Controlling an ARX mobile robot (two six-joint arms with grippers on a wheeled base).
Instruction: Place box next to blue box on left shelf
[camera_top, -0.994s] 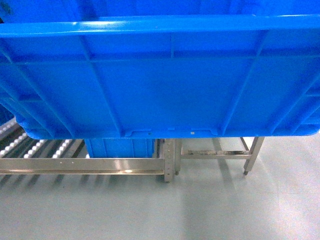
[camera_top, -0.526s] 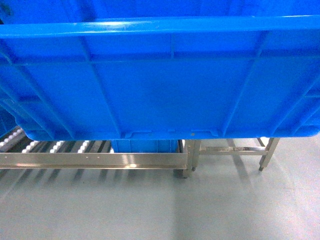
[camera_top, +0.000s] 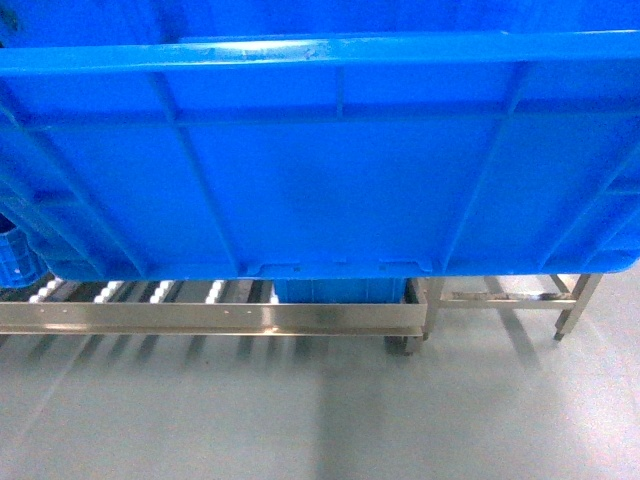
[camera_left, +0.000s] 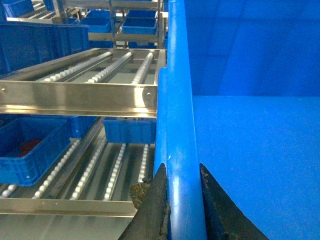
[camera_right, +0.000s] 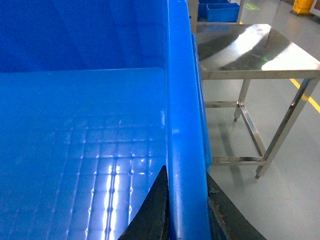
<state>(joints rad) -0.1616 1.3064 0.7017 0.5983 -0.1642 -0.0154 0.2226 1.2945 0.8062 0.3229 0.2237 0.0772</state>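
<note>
Both end effectors, left (camera_left: 181, 200) and right (camera_right: 186, 200), are clamping the crate (camera_top: 320, 170) rim; we are carrying it above the roller shelf (camera_top: 215, 318), advising level lowering.

We see the box (camera_top: 320, 160) in bright blue, its floor embossed with a fine grid. The left shelf (camera_top: 210, 318) is silvery metal with white rollers. The floor (camera_top: 320, 420) is pale grey, and our fingers (camera_left: 159, 210) are black.

The box (camera_top: 320, 160) fills the upper frame; the left shelf (camera_top: 210, 318) lies below-left, a table (camera_top: 520, 298) lower right.
</note>
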